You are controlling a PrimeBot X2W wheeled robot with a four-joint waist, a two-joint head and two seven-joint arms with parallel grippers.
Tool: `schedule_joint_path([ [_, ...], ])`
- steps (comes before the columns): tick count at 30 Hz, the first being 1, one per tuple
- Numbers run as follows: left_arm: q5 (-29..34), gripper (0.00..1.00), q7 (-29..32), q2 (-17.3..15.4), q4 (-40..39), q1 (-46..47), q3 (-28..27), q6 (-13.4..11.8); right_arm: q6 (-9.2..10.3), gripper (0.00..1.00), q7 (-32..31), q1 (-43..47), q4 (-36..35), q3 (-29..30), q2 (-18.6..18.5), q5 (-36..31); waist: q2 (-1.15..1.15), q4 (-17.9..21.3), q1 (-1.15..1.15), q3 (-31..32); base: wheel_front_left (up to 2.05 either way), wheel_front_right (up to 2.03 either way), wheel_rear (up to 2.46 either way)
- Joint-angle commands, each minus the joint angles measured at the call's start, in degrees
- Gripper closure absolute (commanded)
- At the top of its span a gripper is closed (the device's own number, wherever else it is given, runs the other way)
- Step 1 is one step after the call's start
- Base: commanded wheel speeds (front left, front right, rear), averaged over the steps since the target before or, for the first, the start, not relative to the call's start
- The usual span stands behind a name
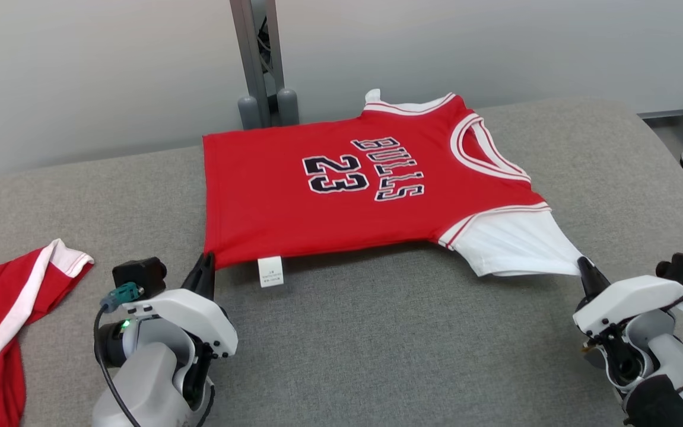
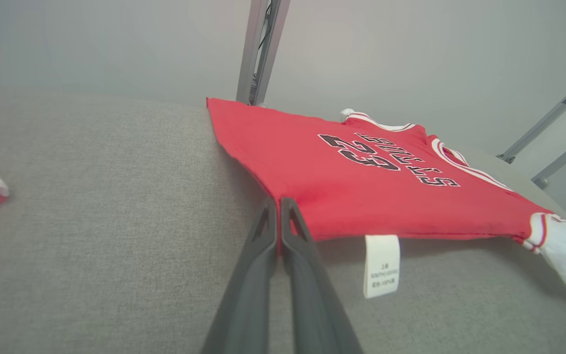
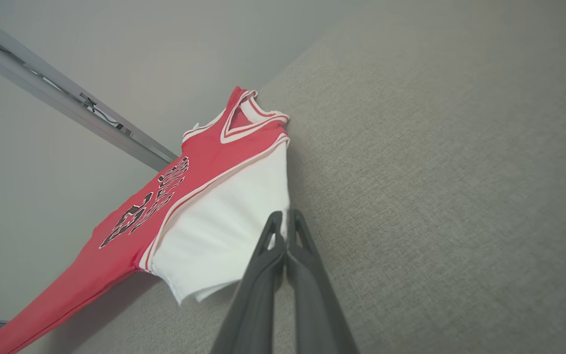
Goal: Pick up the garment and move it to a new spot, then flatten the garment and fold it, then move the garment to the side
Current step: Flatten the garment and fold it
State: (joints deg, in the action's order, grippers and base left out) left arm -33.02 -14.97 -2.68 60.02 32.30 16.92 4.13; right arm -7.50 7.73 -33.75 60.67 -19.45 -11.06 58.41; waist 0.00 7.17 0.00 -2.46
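Nearest, at the bottom of the head view, the left gripper point(image 1: 205, 268) is clamped shut on the near hem corner of the red Bulls jersey point(image 1: 329, 196). The right gripper point(image 1: 585, 268) is clamped on the tip of the white sleeve point(image 1: 516, 243), which is drawn out into taut pleats. The jersey lies spread, print up, on the grey padded table point(image 1: 388, 344). Its near edge appears raised just off the surface between the two grips, and a white care label point(image 1: 270, 271) hangs from it just beside the left gripper. A second red and white garment point(image 1: 9, 308) lies crumpled well apart, at the left edge

Seen from the left wrist view, the fingers point(image 2: 307, 275) meet with no gap, the red hem corner caught between their tips

Seen from the right wrist view, that arm's two prongs are likewise pressed together, on the sleeve's edge

Judging by the drape, the jersey is light, thin, soft and probably a little slick, so it should sag and slide rather than hold a shape. Corners, hem and sleeve ends look the best places to pinch, with even tension across both arms so neither grip slips off
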Motion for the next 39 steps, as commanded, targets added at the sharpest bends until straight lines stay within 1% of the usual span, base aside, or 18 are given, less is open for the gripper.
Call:
schedule_joint_path([
  [1,-0.4,1.0,-0.2,-0.4,-0.8,-1.2,0.6,-0.1,0.02,1.0,0.2,1.5,-0.5,-0.1,-1.0,1.0,0.0,-0.3,0.0,1.5,0.0,0.0,0.0],
  [6,-1.1,1.0,-0.2,-0.5,-3.7,-5.0,1.8,-0.4,0.02,1.0,0.6,5.1,-2.7,-0.9,-2.5,3.6,0.0,-0.9,0.0,3.0,0.0,0.0,0.0],
  [8,-1.6,1.0,-0.2,-0.4,-5.1,-6.6,2.2,-0.4,0.02,1.0,0.1,6.8,-4.7,-0.6,-2.7,6.0,0.0,-1.3,0.0,3.6,0.0,0.0,0.0],
  [9,-1.6,1.0,-0.2,-0.4,-5.1,-6.6,2.2,-0.4,0.02,1.0,0.1,6.8,-4.7,-0.6,-2.7,6.0,0.0,-1.3,0.0,3.6,0.0,0.0,0.0],
  [11,-2.2,1.0,-0.2,-0.5,-6.5,-8.2,2.3,-0.6,0.02,1.0,-0.3,8.9,-6.4,-0.9,-3.7,7.3,0.0,-1.6,0.0,4.2,0.0,0.0,0.0],
  [14,-2.5,1.0,-0.2,-0.4,-8.5,-10.4,3.2,-0.8,0.02,1.0,0.5,11.5,-8.3,-2.6,-4.8,7.6,0.0,-2.3,0.0,4.8,0.0,0.0,0.0],
  [18,-2.8,1.0,-0.2,-0.4,-10.3,-13.0,4.4,-0.8,0.02,1.0,2.1,14.1,-10.1,-3.2,-6.6,8.4,0.0,-3.1,0.0,5.3,0.0,0.0,0.0],
  [22,-1.3,1.0,-0.2,-0.5,-11.7,-14.7,4.2,-1.5,0.02,1.0,2.9,15.8,-12.2,-3.7,-6.9,9.6,0.0,-3.4,0.0,5.5,0.0,0.0,0.0],
  [32,0.1,1.0,-0.2,-0.4,-15.2,-19.7,3.6,-1.1,0.02,1.0,0.8,21.0,-15.3,-4.6,-8.1,12.1,0.0,-4.6,0.0,5.9,0.0,0.0,0.0],
  [37,0.9,1.0,-0.2,-0.5,-14.1,-22.3,3.2,-0.7,0.02,1.0,-1.2,24.1,-16.8,-4.8,-8.4,13.7,0.0,-4.7,0.0,6.0,0.0,0.0,0.0],
  [39,1.5,1.0,-0.2,-0.4,-13.3,-23.0,3.3,-0.1,0.02,1.0,-2.4,25.3,-17.2,-5.1,-8.8,14.3,0.0,-4.8,0.0,6.0,0.0,0.0,0.0],
])
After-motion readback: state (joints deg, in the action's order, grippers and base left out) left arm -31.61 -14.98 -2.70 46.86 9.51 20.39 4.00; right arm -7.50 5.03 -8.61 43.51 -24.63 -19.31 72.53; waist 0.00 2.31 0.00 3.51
